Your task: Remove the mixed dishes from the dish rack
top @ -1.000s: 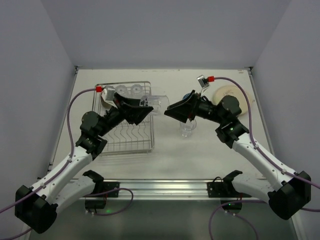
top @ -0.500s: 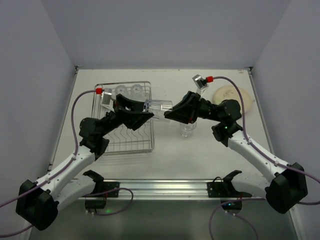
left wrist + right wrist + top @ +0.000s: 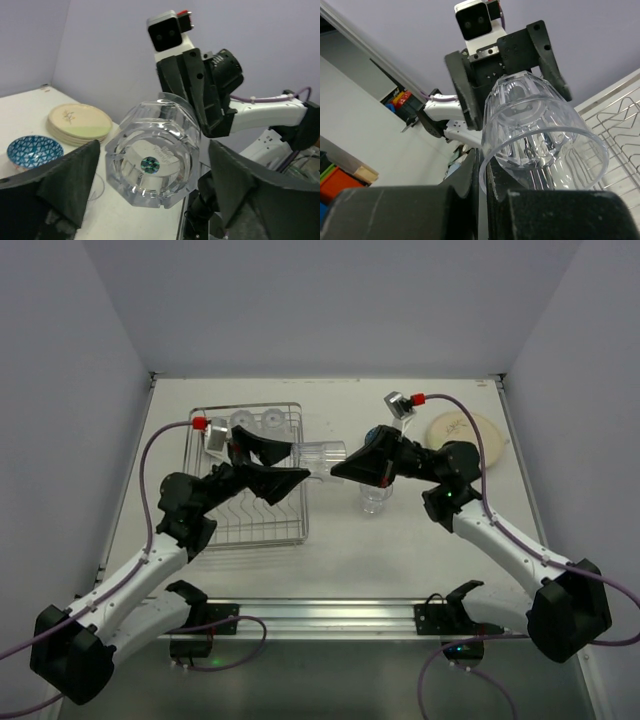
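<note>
A clear drinking glass (image 3: 322, 454) hangs on its side in the air between both arms, just right of the dish rack (image 3: 255, 522). My right gripper (image 3: 341, 469) is shut on its rim, one finger inside and one outside, as the right wrist view shows at the glass (image 3: 540, 135). My left gripper (image 3: 298, 462) stands open around the base of the glass (image 3: 152, 162), with both fingers (image 3: 60, 185) a little apart from it. Two more glasses (image 3: 256, 420) stand at the back of the rack. No mug shows.
A stack of cream plates (image 3: 465, 432) lies at the back right, with a blue-patterned bowl (image 3: 35, 150) to the left of it. Another clear glass (image 3: 375, 502) stands on the table under the right arm. The rack's wire prongs (image 3: 620, 130) lie below the held glass.
My right gripper has closed on the glass's rim. My left gripper has opened wider and let go of the base. The glass has hardly moved in the last half second.
</note>
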You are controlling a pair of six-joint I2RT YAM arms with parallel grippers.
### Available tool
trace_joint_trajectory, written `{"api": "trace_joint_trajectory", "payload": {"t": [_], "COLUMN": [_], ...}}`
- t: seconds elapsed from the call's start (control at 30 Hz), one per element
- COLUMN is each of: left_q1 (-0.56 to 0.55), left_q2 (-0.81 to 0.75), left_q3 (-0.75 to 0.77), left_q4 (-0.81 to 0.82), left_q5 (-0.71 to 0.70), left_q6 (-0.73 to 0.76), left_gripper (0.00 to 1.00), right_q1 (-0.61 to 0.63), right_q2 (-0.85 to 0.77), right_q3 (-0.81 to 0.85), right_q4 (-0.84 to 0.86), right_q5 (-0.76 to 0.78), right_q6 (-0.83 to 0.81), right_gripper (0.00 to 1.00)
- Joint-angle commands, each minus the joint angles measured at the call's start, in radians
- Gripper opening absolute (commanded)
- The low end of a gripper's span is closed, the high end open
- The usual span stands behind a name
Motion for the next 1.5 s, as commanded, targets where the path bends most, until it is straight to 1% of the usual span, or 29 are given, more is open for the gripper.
{"api": "trace_joint_trajectory", "payload": {"t": [0.0,0.07,0.1,0.13,0.17,0.2,0.27,0.3,0.33,0.37,0.4,0.43,0.5,0.53,0.57,0.6,0.67,0.73,0.77,0.9,1.07,1.47], "left_q1": [-0.002,-0.001,-0.002,-0.002,-0.002,-0.002,-0.001,-0.002,-0.002,-0.002,-0.001,-0.002,-0.001,-0.002,-0.001,-0.002,-0.002,-0.002,-0.001,-0.002,-0.001,-0.002], "left_q2": [-0.027,-0.036,-0.042,-0.047,-0.062,-0.069,-0.088,-0.093,-0.096,-0.101,-0.101,-0.101,-0.099,-0.101,-0.102,-0.104,-0.115,-0.125,-0.134,-0.165,-0.196,-0.174], "left_q3": [0.079,0.113,0.122,0.13,0.144,0.153,0.182,0.193,0.214,0.227,0.24,0.266,0.29,0.308,0.319,0.328,0.356,0.38,0.388,0.397,0.354,0.29], "left_q4": [-0.237,-0.329,-0.413,-0.452,-0.496,-0.579,-0.663,-0.741,-0.777,-0.815,-0.899,-0.929,-1.004,-1.026,-1.047,-1.084,-1.121,-1.17,-1.188,-1.263,-1.274,-1.265], "left_q5": [-0.123,-0.178,-0.242,-0.281,-0.321,-0.399,-0.473,-0.54,-0.569,-0.588,-0.652,-0.666,-0.703,-0.714,-0.727,-0.755,-0.778,-0.789,-0.79,-0.838,-0.879,-0.889], "left_q6": [0.12,0.179,0.198,0.227,0.239,0.255,0.292,0.305,0.328,0.338,0.348,0.371,0.393,0.411,0.419,0.425,0.434,0.453,0.46,0.505,0.536,0.569], "left_gripper": [1.0,1.0,1.0,1.0,1.0,1.0,1.0,1.0,1.0,1.0,1.0,1.0,1.0,1.0,1.0,1.0,1.0,1.0,1.0,1.0,1.0,1.0], "right_q1": [-0.043,-0.069,-0.096,-0.11,-0.127,-0.129,-0.129,-0.131,-0.129,-0.131,-0.131,-0.131,-0.129,-0.132,-0.134,-0.134,-0.144,-0.164,-0.189,-0.207,-0.209,-0.198], "right_q2": [-0.054,-0.075,-0.084,-0.097,-0.127,-0.143,-0.17,-0.173,-0.175,-0.17,-0.16,-0.151,-0.129,-0.118,-0.106,-0.091,-0.037,0.024,0.046,0.13,0.269,0.42], "right_q3": [-0.007,-0.015,-0.013,-0.006,0.007,0.057,0.128,0.186,0.217,0.246,0.293,0.319,0.365,0.382,0.398,0.43,0.458,0.484,0.488,0.498,0.524,0.505], "right_q4": [0.006,-0.041,-0.123,-0.182,-0.271,-0.499,-0.752,-0.937,-1.021,-1.172,-1.239,-1.297,-1.443,-1.485,-1.526,-1.599,-1.66,-1.724,-1.759,-1.81,-1.879,-1.826], "right_q5": [0.003,0.004,0.014,0.023,0.04,0.12,0.254,0.314,0.448,0.525,0.599,0.745,0.867,0.918,1.005,1.046,1.125,1.147,1.147,1.141,1.121,1.104], "right_q6": [-0.071,-0.097,-0.143,-0.175,-0.289,-0.37,-0.528,-0.627,-0.671,-0.742,-0.777,-0.8,-0.849,-0.855,-0.87,-0.878,-0.893,-0.897,-0.9,-0.898,-0.904,-0.906], "right_gripper": [0.0,0.0,0.0,0.0,0.0,0.0,0.0,0.0,0.0,0.0,0.0,0.0,0.0,0.0,0.0,0.0,0.0,0.0,0.0,0.0,0.0,0.0]}}
